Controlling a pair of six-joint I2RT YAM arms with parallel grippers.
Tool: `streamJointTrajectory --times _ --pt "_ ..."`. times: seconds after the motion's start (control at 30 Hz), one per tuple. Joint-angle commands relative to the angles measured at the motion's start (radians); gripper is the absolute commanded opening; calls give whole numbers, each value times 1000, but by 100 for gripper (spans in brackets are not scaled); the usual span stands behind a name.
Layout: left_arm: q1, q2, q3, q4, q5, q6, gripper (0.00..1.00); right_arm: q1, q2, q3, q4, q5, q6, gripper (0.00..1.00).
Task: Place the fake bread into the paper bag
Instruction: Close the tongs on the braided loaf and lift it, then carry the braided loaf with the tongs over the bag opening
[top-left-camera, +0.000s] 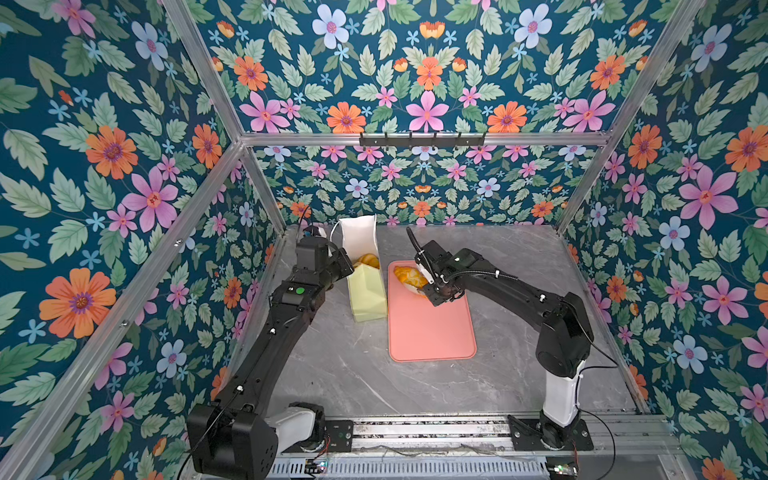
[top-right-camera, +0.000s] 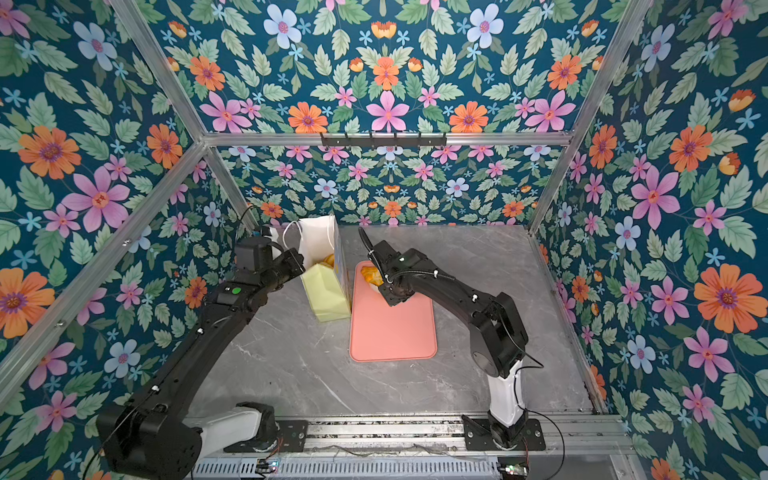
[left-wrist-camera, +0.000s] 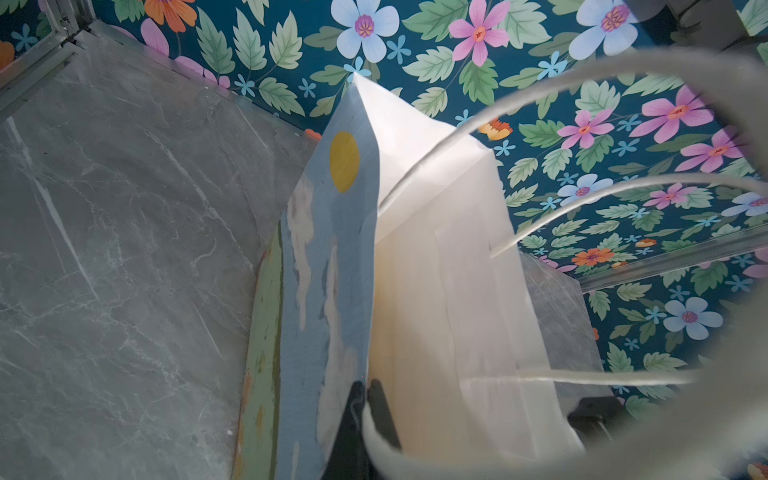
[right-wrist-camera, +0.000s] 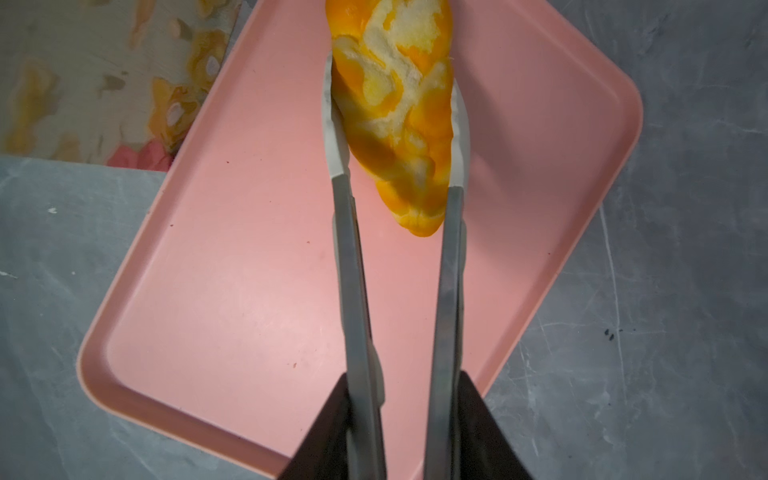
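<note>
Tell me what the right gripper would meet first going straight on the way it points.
The braided loaf, already between the tips of the tongs the right gripper holds; the pink tray lies beneath, depth unclear.

Even overhead light; top views sharp w/ bowed edges. My left wrist cam: paper bag cords blurred close-up. Right cam: soft shadow on tray.

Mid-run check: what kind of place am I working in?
Probably a staged robot test booth, not a bakery: floral wall panels in an aluminium frame enclose a marble-look tabletop, and left arm and right arm are bolted to a rail.
</note>
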Motion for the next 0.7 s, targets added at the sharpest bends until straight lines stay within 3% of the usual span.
streamJointTrajectory --times 0.0,0.67 --pt "0 -6 -2 -9 0 13 0 0 -43 5 -27 1 -5 31" --pt "1 -6 15 -3 22 2 1 0 -443 55 -62 -12 23 30"
